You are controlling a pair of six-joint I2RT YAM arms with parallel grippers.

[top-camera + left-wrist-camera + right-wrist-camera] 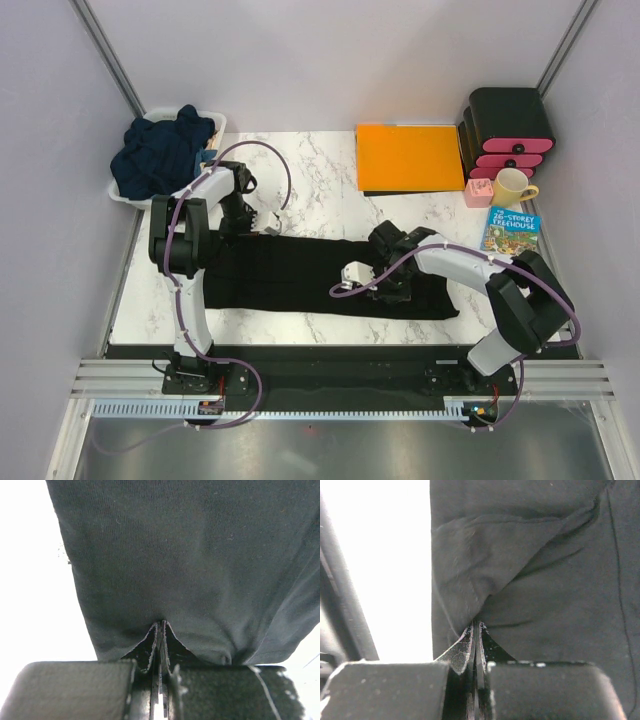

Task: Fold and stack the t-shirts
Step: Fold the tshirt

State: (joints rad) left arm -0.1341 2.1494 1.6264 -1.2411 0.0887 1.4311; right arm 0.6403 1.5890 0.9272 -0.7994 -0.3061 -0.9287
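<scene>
The black t-shirt [290, 275] lies spread out across the table [300, 170], close to its near edge. The left gripper [161, 630] is pinched tight on the shirt's left end, and the right gripper [476, 627] is pinched tight on a fold near its right end. The navy t-shirts [160, 155] sit in a heap in the white basket [215, 122] at the far left corner.

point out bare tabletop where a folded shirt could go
Bare marble lies between the white basket of navy t-shirts and the flat orange sheet, and between the spread black t-shirt and the near edge. Crowded: far right, around the yellow mug and colourful book.
</scene>
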